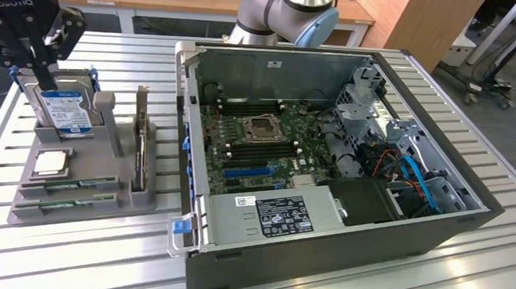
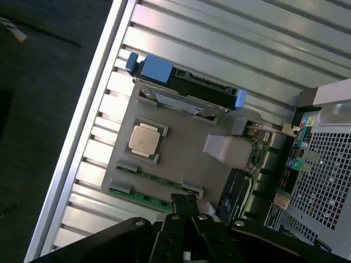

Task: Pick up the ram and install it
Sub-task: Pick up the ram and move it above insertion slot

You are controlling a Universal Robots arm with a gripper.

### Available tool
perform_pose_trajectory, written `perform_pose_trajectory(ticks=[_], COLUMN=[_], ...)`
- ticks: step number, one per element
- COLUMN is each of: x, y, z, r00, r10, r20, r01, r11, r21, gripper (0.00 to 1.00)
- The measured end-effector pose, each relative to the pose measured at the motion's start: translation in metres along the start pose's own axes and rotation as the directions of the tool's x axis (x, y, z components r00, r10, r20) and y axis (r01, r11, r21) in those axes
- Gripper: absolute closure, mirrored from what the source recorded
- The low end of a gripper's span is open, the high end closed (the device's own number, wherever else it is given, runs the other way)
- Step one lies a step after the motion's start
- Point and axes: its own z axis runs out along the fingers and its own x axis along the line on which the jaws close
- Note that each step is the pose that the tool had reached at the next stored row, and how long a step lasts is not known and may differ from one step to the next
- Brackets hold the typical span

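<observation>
Hanging gripper: The black gripper [image 1: 30,80] [image 2: 185,201] is up over the gray holder, at the exterior view's left.
Fingers: They look pressed together, and nothing is held between them.
Ram: The ram [image 1: 67,185] [image 2: 159,178] is a thin green stick. It stands on its long edge in a slot at the front of the gray holder. It is not in the computer.
Second ram stick: The second ram stick [image 1: 57,205] [image 2: 140,198] stands in the next slot, just beside the first one and closer to the holder's front edge.
Gray holder: The gray holder [image 1: 101,205] [image 2: 181,153] sits on the table, next to the computer case.
Hard drive: The hard drive [image 1: 63,109] [image 2: 186,90] stands up in the back of the holder. It has a blue and white label. In the exterior view the gripper's tips are in front of its top edge, and it is not clear whether they touch it.
Silver chip: The silver chip [image 1: 50,162] [image 2: 145,137] is square and lies flat in the holder, between the hard drive and the ram.
Tall card: The tall card [image 1: 140,130] stands on its edge on the side of the holder nearest the case.
Computer case: The computer case [image 1: 414,234] [image 2: 329,164] lies open on its side.
Green board: The green board [image 1: 267,145] can be seen inside the case.
Table: The table [image 1: 72,254] [image 2: 219,38] is made of silver metal strips.
Robot arm: The robot arm [image 1: 293,5] stands behind the case.
</observation>
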Motion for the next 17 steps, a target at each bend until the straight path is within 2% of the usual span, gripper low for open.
perform_pose_trajectory(ticks=[4, 9, 13, 17], x=[0.0, 0.0, 0.0, 0.0], y=[0.0, 0.0, 0.0, 0.0], z=[0.0001, 0.0001, 0.0002, 0.0002], r00=[0.9974, 0.9867, 0.9722, 0.9523], r10=[-0.072, -0.163, -0.234, -0.305], r20=[-0.0032, -0.0072, -0.0102, -0.013], r01=[0.072, 0.163, 0.234, 0.305], r11=[0.9974, 0.9867, 0.9722, 0.9524], r21=[-0.0018, -0.0045, -0.0069, -0.0095], gripper=[0.9, 0.9, 0.9, 0.9])
